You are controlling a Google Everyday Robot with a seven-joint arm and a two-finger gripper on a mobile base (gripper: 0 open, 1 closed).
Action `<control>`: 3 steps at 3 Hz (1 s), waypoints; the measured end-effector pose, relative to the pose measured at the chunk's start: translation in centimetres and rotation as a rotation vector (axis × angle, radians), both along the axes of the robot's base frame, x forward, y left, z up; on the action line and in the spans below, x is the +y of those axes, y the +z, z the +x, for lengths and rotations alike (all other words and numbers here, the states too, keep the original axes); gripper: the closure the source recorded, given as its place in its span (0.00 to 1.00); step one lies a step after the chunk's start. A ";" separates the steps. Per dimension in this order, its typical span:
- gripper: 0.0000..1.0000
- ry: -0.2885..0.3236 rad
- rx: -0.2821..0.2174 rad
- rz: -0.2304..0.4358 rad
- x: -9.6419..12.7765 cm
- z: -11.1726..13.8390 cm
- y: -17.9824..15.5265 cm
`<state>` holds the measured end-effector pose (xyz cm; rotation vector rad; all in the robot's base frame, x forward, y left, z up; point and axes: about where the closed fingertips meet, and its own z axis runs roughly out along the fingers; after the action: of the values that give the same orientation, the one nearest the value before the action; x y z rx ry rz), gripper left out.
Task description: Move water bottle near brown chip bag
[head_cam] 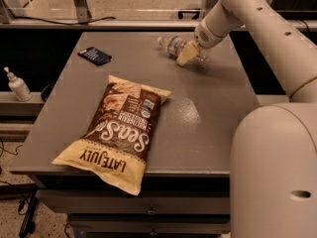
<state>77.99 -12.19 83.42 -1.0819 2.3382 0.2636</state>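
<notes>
The water bottle [172,45] lies on its side at the far right of the grey table [208,118], its white cap pointing left. My gripper [187,54] is down at the middle of the bottle, its cream tip in front of the bottle's body and covering part of it. The brown chip bag [120,132] lies flat at the front left of the table, printed "LATE JULY", with its near end over the front edge. The bag is well apart from the bottle.
A small dark blue flat packet [94,55] lies at the far left of the table. A small white pump bottle [18,85] stands on a ledge left of the table. My arm and base [277,172] fill the right side of the view.
</notes>
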 end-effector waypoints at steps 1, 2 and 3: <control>0.64 0.021 0.013 -0.019 -0.3 -0.6 -0.1; 0.96 0.084 0.001 -0.051 -1.4 -2.6 2.1; 1.00 0.147 0.001 -0.078 -2.6 -5.3 3.8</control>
<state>72.73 -14.76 87.21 -1.2946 2.2889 0.2289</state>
